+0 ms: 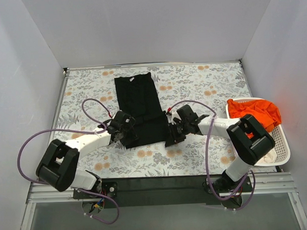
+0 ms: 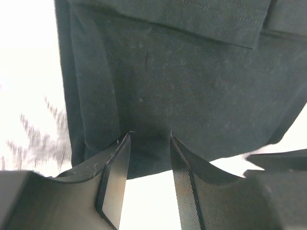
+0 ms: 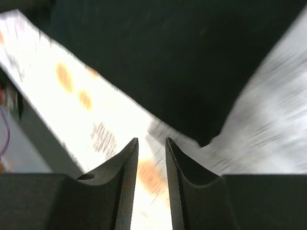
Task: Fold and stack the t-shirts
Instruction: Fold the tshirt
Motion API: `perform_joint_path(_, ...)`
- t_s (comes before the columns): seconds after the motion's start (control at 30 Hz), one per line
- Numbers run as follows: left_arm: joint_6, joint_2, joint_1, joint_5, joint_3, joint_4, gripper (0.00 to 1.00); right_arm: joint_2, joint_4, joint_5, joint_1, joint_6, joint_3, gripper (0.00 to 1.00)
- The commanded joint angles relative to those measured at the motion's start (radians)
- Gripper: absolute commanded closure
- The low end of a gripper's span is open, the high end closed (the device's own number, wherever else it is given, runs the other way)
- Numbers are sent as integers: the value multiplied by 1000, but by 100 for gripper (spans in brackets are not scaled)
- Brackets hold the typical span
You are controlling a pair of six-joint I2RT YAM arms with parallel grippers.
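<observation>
A plain black t-shirt (image 1: 138,108) lies on the table as a long strip, collar at the far end. It fills the left wrist view (image 2: 182,81), with its near hem at my fingertips. My left gripper (image 1: 125,133) is open at the shirt's near left corner (image 2: 150,139), its jaws either side of the hem. My right gripper (image 1: 173,137) is just right of the shirt's near right corner, jaws a little apart and empty over the cloth-covered table (image 3: 151,140). The black shirt's corner (image 3: 201,96) lies just ahead of it. An orange t-shirt (image 1: 254,111) hangs over the basket.
A white slatted basket (image 1: 283,140) stands at the table's right edge. A floral tablecloth (image 1: 193,88) covers the table. White walls close in the left, back and right sides. Purple cables loop beside both arms.
</observation>
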Motion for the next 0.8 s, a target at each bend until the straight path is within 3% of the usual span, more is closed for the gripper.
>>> perform_joint_path(0.0, -25, -92, -28, 64, -116, -219, 61, -71, -144, -4, 90, 68, -89, 68)
perform_joint_path(0.13, -35, -210, -30, 37, -125, -279, 59, -155, -158, -1, 191, 96, -93, 68)
perform_joint_path(0.33, -45, -278, -30, -41, -25, -337, 53, -221, -169, 101, 201, 4, 67, 68)
perform_joint_path(0.53, -65, -301, -31, -32, 10, -336, 53, -120, -149, 174, 201, -114, 229, 67)
perform_joint_path(0.77, -84, -267, -34, 18, -47, -250, 66, 42, -90, 171, 202, -216, 344, 69)
